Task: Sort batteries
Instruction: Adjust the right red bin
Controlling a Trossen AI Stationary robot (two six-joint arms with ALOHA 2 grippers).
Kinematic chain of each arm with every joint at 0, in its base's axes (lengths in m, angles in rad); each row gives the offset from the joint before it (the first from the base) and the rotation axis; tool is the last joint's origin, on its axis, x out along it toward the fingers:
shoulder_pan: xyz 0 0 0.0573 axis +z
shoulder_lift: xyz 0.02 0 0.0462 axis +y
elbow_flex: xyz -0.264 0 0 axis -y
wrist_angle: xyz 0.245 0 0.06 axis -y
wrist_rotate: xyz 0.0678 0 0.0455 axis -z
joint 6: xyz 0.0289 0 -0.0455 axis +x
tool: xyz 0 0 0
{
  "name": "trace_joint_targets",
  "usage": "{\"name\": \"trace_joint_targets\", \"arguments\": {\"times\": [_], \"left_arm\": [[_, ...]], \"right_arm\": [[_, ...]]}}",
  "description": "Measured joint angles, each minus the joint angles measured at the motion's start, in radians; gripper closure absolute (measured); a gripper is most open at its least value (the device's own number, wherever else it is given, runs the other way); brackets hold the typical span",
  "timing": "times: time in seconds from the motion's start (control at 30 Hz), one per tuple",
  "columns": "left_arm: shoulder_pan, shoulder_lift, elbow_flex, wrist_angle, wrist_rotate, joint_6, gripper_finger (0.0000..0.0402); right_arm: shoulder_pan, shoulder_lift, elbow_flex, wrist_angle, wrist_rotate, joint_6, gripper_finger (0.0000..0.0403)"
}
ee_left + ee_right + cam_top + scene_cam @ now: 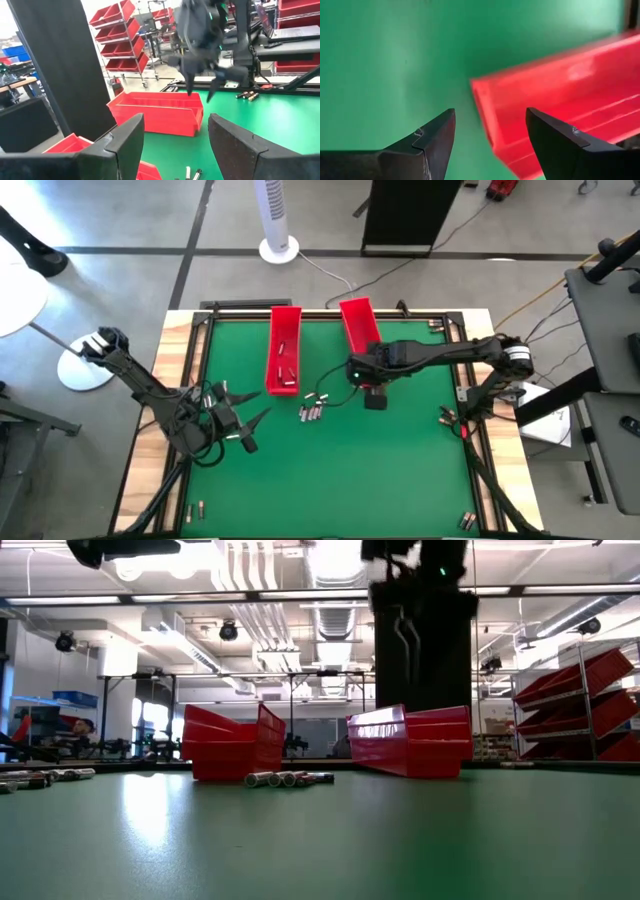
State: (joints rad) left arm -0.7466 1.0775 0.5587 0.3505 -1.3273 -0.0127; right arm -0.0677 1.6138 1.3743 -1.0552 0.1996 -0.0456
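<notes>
Several batteries lie loose on the green mat, just near of the left red tray; in the low view these batteries sit in front of that tray. A few more batteries lie inside it. My right gripper hangs open, fingers pointing down, over the mat by the near end of the right red tray, holding nothing. My left gripper is open and raised over the mat's left, facing the trays, with nothing between its fingers.
Stray batteries lie near the mat's right edge, at its front left corner and at its front right corner. A raised black frame runs around the mat. The near half of the mat is open.
</notes>
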Motion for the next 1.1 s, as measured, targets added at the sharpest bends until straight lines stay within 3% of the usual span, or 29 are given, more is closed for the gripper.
{"name": "trace_joint_targets", "arguments": {"times": [0.3, 0.6, 1.1], "left_arm": [[0.004, 0.0, 0.0, 0.001, 0.0, -0.005, 0.0203], [0.004, 0.001, 0.0, 0.0, 0.001, -0.005, 0.0203], [0.004, 0.001, 0.0, -0.007, 0.002, -0.005, 0.0203]], "right_arm": [[-0.001, 0.052, -0.138, 0.143, 0.0, -0.007, 0.0176], [0.009, 0.145, -0.068, 0.255, -0.1, -0.018, 0.017], [0.001, 0.145, -0.015, 0.249, -0.044, -0.067, 0.0172]]}}
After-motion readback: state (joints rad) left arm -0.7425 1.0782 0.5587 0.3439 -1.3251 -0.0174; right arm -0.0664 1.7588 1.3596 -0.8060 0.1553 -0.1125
